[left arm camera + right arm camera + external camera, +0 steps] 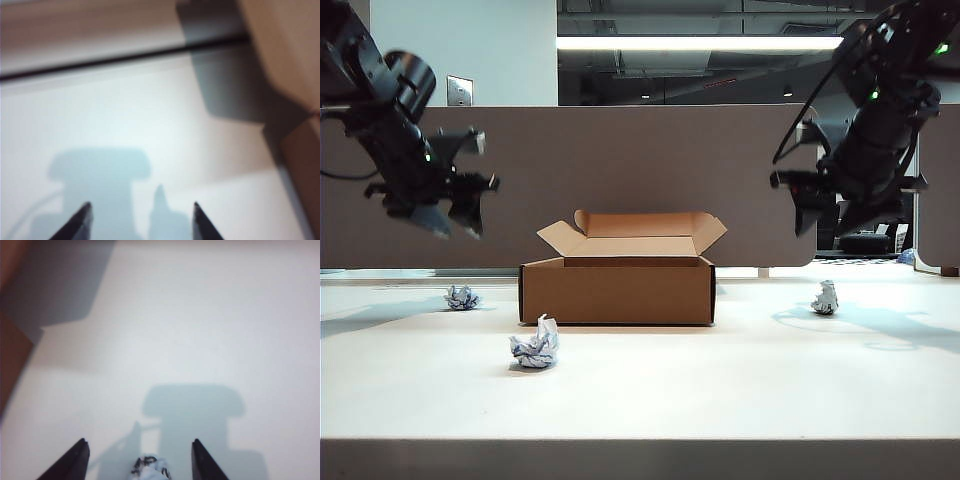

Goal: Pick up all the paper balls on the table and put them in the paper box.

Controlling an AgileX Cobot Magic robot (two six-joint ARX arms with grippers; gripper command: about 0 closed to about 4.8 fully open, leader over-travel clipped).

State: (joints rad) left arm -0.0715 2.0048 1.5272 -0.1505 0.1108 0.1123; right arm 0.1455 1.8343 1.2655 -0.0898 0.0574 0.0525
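Note:
The brown paper box [616,290] stands on the white table [720,390] at centre, flaps raised. Three paper balls lie on the table: one left of the box [461,297], one in front of its left corner [536,347], one to the right [825,298]. My left gripper [460,215] hangs high above the left ball, open and empty; its wrist view shows the gripper [140,212] over bare table beside the box [285,55]. My right gripper [820,215] hangs open above the right ball. In the right wrist view that ball [150,469] lies on the table far below the gripper [139,450].
A grey-brown partition panel [640,160] runs behind the table. The table's front edge [640,440] is near the camera. Both arms cast shadows on the tabletop at either side of the box.

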